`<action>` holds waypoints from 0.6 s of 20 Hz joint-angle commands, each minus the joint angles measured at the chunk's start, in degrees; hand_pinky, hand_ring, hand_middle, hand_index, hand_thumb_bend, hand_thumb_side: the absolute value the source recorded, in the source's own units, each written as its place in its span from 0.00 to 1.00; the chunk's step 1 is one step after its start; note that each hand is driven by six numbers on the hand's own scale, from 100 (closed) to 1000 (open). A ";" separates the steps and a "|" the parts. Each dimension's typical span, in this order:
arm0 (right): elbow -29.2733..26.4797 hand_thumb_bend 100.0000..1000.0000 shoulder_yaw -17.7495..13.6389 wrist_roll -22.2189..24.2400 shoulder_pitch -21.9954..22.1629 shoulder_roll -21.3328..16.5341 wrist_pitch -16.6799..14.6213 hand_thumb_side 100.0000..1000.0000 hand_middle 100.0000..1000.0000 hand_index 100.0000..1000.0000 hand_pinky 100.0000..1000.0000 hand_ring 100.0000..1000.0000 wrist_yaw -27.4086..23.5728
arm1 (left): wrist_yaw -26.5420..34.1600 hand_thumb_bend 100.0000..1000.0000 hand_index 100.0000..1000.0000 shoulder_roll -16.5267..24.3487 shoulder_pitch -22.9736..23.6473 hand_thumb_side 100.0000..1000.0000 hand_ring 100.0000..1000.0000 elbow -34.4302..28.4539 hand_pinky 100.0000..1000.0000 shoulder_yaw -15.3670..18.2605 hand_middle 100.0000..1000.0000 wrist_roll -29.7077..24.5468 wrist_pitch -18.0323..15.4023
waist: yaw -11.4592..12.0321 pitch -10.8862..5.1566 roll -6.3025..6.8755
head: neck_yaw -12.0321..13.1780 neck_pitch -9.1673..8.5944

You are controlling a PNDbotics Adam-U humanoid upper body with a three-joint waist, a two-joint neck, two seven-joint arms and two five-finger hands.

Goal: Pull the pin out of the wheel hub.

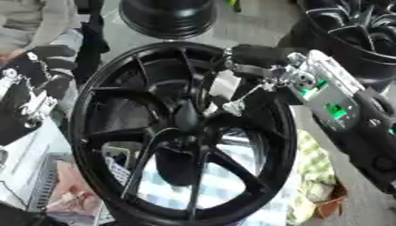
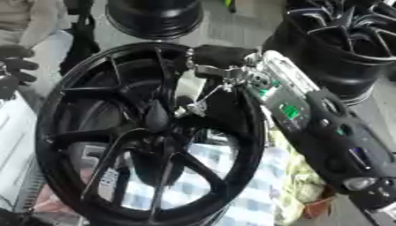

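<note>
Just below the right hand (image 1: 246, 70), a black wheel hub (image 1: 182, 132) standing tilted; fingers reaching in over the upper rim, curled near the centre; pin not discernible; grip unclear.

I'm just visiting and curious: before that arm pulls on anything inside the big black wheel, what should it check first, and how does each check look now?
1. Right hand inside the wheel hub, near its centre: ok.
2. Pin itself spotted: cannot tell; only something small and pale shows by the fingers.
3. Fingers closed on it: cannot tell.
4. Wheel steady: cannot tell; it stands tilted over a checked cloth.
5. Left hand supporting the rim: not ok, it shows at the far left, away from the wheel.
6. Room to draw back: cannot tell; other wheels stand close behind the arm.
</note>
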 commanded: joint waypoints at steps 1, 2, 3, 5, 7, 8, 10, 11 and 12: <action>1.83 0.00 -3.55 -2.48 -2.34 0.37 0.66 0.00 0.43 0.65 0.27 0.31 1.28 | -0.19 0.28 0.85 1.08 -0.59 0.65 0.75 -0.63 0.69 -0.05 0.76 -0.21 0.03 | 0.21 -0.80 0.25 | -0.26 0.29; 2.61 0.00 -4.42 -3.23 -2.89 0.79 0.85 0.00 0.43 0.65 0.27 0.31 1.88 | -0.14 0.28 0.85 1.10 -0.65 0.65 0.75 -0.63 0.69 -0.13 0.76 -0.30 0.05 | 0.35 -0.84 0.17 | -0.35 0.29; 3.35 0.00 -5.19 -3.96 -3.41 1.17 1.03 0.00 0.43 0.65 0.26 0.31 2.48 | -0.12 0.28 0.85 1.14 -0.69 0.65 0.75 -0.63 0.69 -0.19 0.76 -0.38 0.09 | 0.51 -0.89 0.06 | -0.46 0.29; 4.83 0.00 -6.49 -5.37 -4.46 1.78 1.41 0.00 0.43 0.65 0.27 0.31 3.67 | -0.05 0.28 0.85 1.20 -0.76 0.65 0.75 -0.63 0.69 -0.31 0.76 -0.50 0.17 | 0.86 -1.01 -0.17 | -0.70 0.29; 6.17 0.00 -7.72 -6.54 -5.49 2.16 1.83 0.00 0.43 0.65 0.27 0.31 4.94 | 0.10 0.28 0.85 1.24 -0.86 0.65 0.75 -0.63 0.69 -0.45 0.76 -0.64 0.27 | 1.27 -1.19 -0.44 | -0.88 0.29; 6.80 0.00 -8.29 -7.10 -5.95 2.31 2.08 0.00 0.43 0.65 0.27 0.31 5.38 | 0.17 0.28 0.85 1.25 -0.91 0.65 0.75 -0.63 0.69 -0.51 0.76 -0.71 0.31 | 1.45 -1.26 -0.55 | -0.92 0.29; 7.89 0.00 -9.39 -8.23 -6.78 2.40 2.61 0.00 0.43 0.65 0.26 0.31 5.89 | 0.29 0.28 0.85 1.29 -0.89 0.65 0.75 -0.63 0.69 -0.57 0.76 -0.78 0.43 | 1.75 -1.46 -0.75 | -1.04 0.29; 8.32 0.00 -9.89 -8.79 -7.10 2.36 2.86 0.00 0.43 0.65 0.26 0.31 6.00 | 0.35 0.28 0.85 1.31 -0.87 0.65 0.75 -0.63 0.69 -0.58 0.76 -0.79 0.49 | 1.86 -1.58 -0.83 | -1.13 0.29; 8.68 0.00 -10.40 -9.41 -7.36 2.28 3.12 0.00 0.43 0.65 0.26 0.31 6.05 | 0.43 0.28 0.85 1.34 -0.84 0.65 0.75 -0.63 0.69 -0.58 0.76 -0.79 0.52 | 1.94 -1.71 -0.90 | -1.18 0.29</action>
